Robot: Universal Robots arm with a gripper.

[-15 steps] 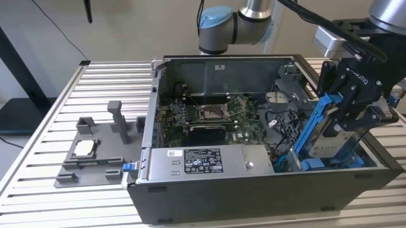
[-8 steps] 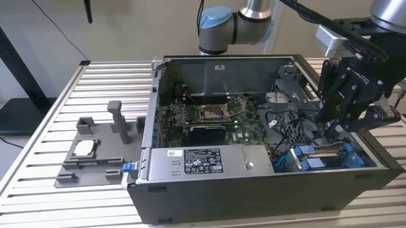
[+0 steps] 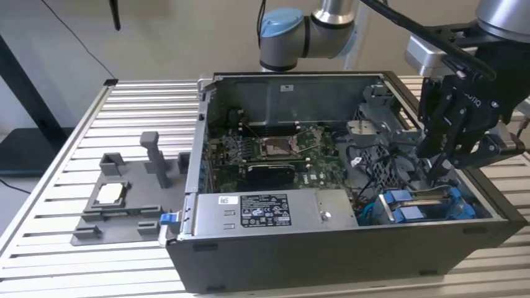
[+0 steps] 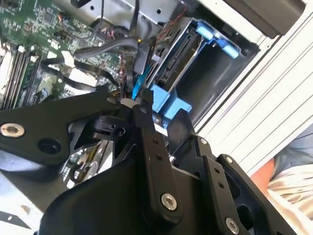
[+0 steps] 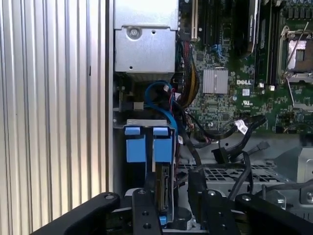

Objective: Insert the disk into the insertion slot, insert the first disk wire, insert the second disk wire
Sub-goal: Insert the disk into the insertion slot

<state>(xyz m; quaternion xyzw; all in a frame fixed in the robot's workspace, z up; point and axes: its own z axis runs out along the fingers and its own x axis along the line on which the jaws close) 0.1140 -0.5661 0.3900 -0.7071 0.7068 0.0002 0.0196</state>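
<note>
The black gripper (image 3: 437, 166) hangs above the open dark grey computer case (image 3: 331, 261) on the slatted aluminium bench (image 3: 141, 99). It is just above the flat silver-grey disk (image 5: 163, 147) in its bright blue frame, which is seated in the dark grey insertion slot (image 4: 222, 71). The gripper is partly open.

Slatted metal table (image 3: 141, 105) bears computer case (image 3: 331, 257) and grey jig (image 3: 120, 216).
</note>
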